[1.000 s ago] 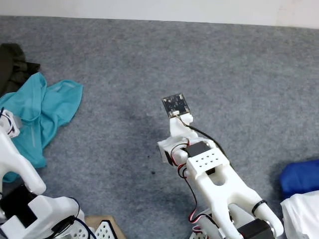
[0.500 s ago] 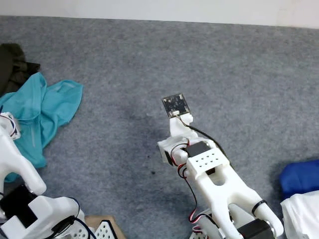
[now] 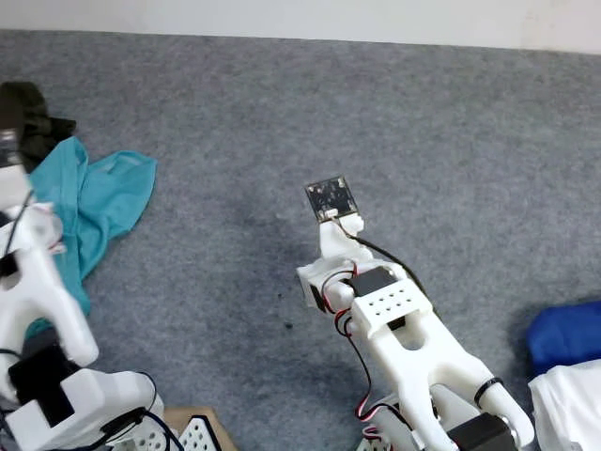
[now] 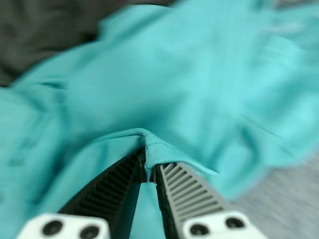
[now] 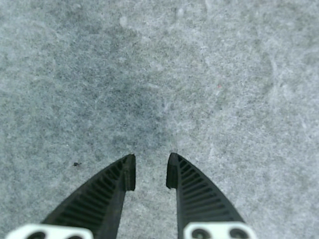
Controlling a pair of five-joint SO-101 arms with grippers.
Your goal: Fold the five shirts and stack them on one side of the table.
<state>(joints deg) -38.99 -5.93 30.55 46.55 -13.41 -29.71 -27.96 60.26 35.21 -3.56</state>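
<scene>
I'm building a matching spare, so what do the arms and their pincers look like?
Left arm and right arm are blocky white plastic with black motors; red and black cables run along the right. Left pincer and right pincer have black, ribbed, tapering fingers on white mounts.

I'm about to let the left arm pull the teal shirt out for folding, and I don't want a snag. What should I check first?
1. Left gripper grips the teal shirt: ok, its fingers pinch a fold.
2. Right gripper free to help: ok, open above the grey carpet.
3. Teal shirt separate from the dark shirt: cannot tell, they lie against each other.
4. Teal shirt flat: not ok, it is crumpled.
5. Stack started: cannot tell, the blue shirt and white shirt are cut off at the picture's edge.
</scene>
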